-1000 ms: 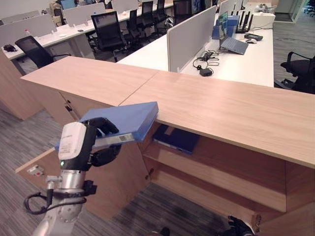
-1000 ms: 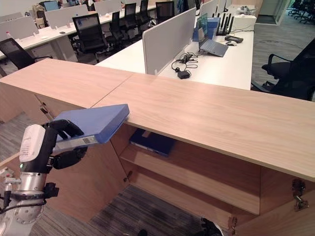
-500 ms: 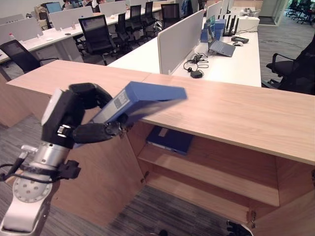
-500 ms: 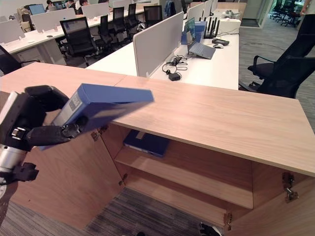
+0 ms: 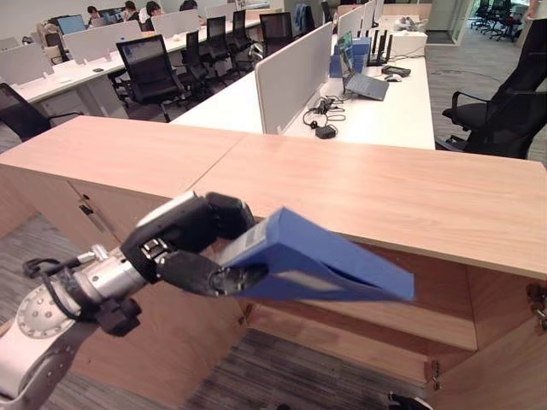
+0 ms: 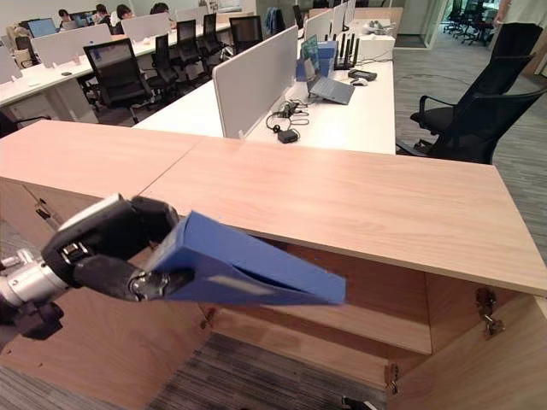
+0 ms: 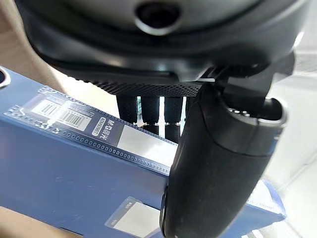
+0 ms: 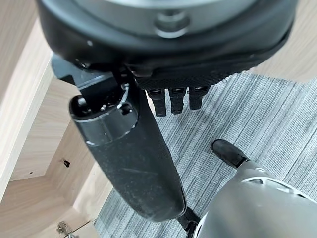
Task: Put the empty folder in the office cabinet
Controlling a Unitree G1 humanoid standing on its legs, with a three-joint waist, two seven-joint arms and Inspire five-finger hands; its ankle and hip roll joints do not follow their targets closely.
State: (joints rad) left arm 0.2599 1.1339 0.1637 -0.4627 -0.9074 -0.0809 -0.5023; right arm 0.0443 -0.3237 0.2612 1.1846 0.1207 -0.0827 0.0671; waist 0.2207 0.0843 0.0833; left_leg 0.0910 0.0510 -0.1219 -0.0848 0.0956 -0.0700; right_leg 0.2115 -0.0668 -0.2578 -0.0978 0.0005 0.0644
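Note:
My left hand is shut on one end of a blue folder, thumb under it and fingers over the top. The folder is tilted steeply, its free end pointing right and slightly down, in front of the open wooden cabinet's shelf and just below the long countertop. Its labelled spine faces my wrist. My right hand hangs low over grey carpet beside the cabinet, fingers relaxed and holding nothing.
An open cabinet door stands at the right, another wooden door panel at the left below my arm. Behind the counter are white desks with a partition, black chairs and a standing person.
The view has shifted. My left hand has swung the folder up and to the right, in front of the cabinet opening, covering the dark blue folder on the shelf.

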